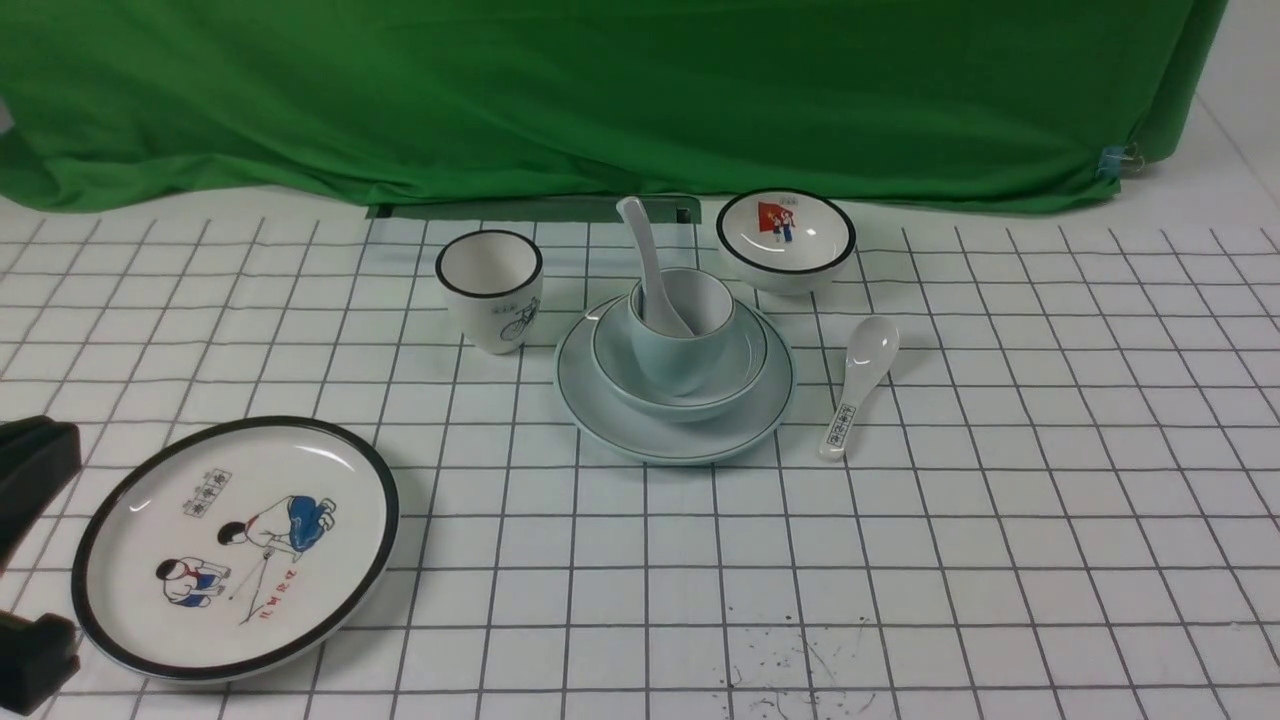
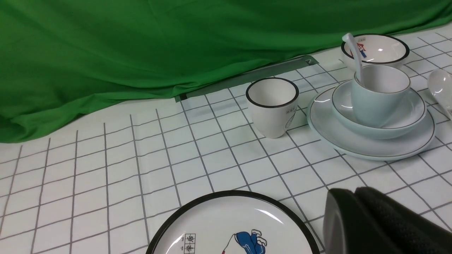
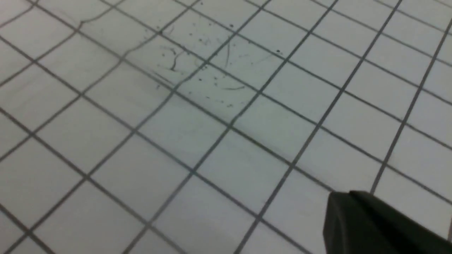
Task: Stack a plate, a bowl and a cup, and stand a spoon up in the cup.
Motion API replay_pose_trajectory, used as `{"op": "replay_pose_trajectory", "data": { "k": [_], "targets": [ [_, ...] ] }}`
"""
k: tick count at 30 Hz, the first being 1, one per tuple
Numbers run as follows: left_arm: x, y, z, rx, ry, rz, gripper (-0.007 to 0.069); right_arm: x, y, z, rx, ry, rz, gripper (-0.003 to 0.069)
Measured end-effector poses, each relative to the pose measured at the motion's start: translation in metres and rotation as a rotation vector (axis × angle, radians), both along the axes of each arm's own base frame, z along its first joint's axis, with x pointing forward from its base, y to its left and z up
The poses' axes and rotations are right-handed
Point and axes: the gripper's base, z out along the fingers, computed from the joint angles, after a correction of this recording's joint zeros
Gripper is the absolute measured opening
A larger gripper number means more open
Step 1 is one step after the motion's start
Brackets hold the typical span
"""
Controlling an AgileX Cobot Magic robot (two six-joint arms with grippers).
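Note:
The pale blue-green plate [image 1: 600, 400] lies mid-table with the wide bowl [image 1: 748, 352] on it and the small cup [image 1: 690, 348] standing in the bowl. The plain spoon [image 1: 645, 245] stands in the cup, handle leaning up and to the left. The left wrist view shows the same stack: plate [image 2: 370, 151], bowl [image 2: 409, 121], cup [image 2: 370, 107], spoon [image 2: 354, 53]. My left gripper [image 2: 352, 191] is shut and empty, raised beside the cartoon plate and well short of the stack. My right gripper [image 3: 349, 192] is shut and empty over bare gridded cloth; the front view does not show it.
A black-rimmed cartoon plate [image 1: 235, 545] lies front left, with black parts of my left arm [image 1: 35, 465] at the frame edge. A bicycle cup [image 1: 490, 290], a small black-rimmed bowl [image 1: 785, 240] and a labelled white spoon [image 1: 860, 385] flank the stack. Green cloth [image 1: 600, 100] closes the back.

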Motion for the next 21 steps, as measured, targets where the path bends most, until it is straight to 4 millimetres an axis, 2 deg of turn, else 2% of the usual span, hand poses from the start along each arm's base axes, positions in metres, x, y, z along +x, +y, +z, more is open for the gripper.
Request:
{"op": "replay_pose_trajectory", "data": {
  "k": [6,15,21],
  "targets": [
    [0.0,0.0,0.0,0.001,0.0,0.0,-0.0031,0.001,-0.003,0.012,0.088,-0.139,-0.034,0.001],
    [0.0,0.0,0.0,0.001,0.0,0.0,-0.0031,-0.015,-0.038,0.041,0.191,-0.529,-0.393,0.001],
    [0.0,0.0,0.0,0.0,-0.002,-0.001,-0.0031,-0.017,-0.047,0.037,0.145,-0.516,-0.546,0.001]
  ]
}}
